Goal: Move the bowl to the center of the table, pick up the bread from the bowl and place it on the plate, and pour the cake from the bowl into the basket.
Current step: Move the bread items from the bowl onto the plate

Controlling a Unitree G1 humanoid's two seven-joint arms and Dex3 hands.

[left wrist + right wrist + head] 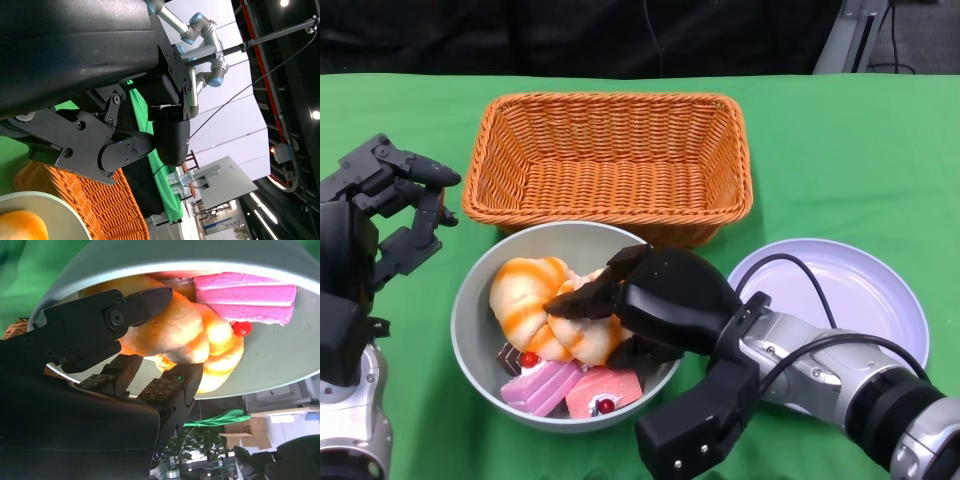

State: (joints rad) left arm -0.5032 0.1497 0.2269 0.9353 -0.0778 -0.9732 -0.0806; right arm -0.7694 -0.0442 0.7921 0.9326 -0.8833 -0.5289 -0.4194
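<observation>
The bowl (472, 300) sits on the green table (840, 150), just in front of the wicker basket (610, 160) w/ its far rim about touching the basket's near wall; the plate (880, 290) lies just beside the bowl, on the robot's right. Inside the bowl: the bread (525, 295), a glazed twisted roll, its long axis running roughly from the bowl's far-left rim toward the bowl's middle, and the pink cake (570, 385) pcs w/ cherries along the bowl's near rim. The right hand (655, 305) is in the bowl from the plate side, fingers (130, 310) over and under the end of the bread nearest the plate. In the right wrist view they look to be still closing around it, so I'd judge it not gripped yet, nor lifted clear. The left hand (395, 205) hovers off the bowl's left rim, fingers shut, holding nothing. Right hand is the nearer one by far, and the plate lies right behind it, so the next move prob. turns on drawing the bread up and back toward the plate w/o dragging cake out.
</observation>
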